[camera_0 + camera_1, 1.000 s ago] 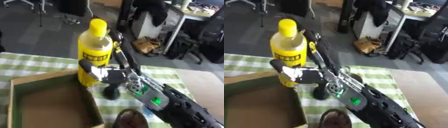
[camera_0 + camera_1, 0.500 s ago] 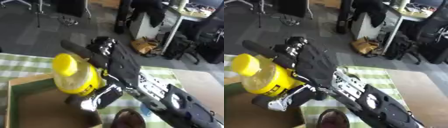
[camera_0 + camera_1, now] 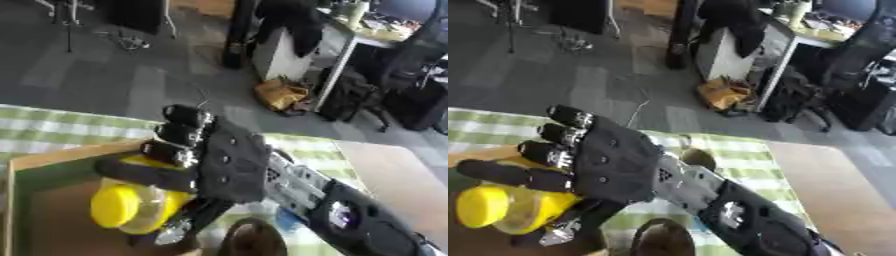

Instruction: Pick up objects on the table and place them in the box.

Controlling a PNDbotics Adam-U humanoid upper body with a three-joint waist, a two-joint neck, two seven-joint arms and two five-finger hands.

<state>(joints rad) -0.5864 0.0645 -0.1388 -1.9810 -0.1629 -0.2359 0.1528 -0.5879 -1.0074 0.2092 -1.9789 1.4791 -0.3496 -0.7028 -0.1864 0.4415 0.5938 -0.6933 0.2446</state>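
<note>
A yellow bottle with a yellow cap (image 3: 131,207) lies tipped on its side over the open cardboard box (image 3: 52,165), cap pointing to the left. My right hand (image 3: 219,165) is wrapped round the bottle's body, fingers over the top and thumb underneath, holding it above the box's inside. The arm runs down to the lower right. A round dark brown object (image 3: 252,241) sits on the green checked cloth just in front of the arm. My left hand shows in neither view.
The table is covered by a green and white checked cloth (image 3: 52,130); bare wooden tabletop (image 3: 394,175) lies to the right. Beyond the table's far edge are grey floor, bags and office furniture. A small blue thing (image 3: 287,220) peeks from under the arm.
The bottle has gone from upright to tipped on its side and lowered over the box. My right hand has rolled over on top of it and moved left and down.
</note>
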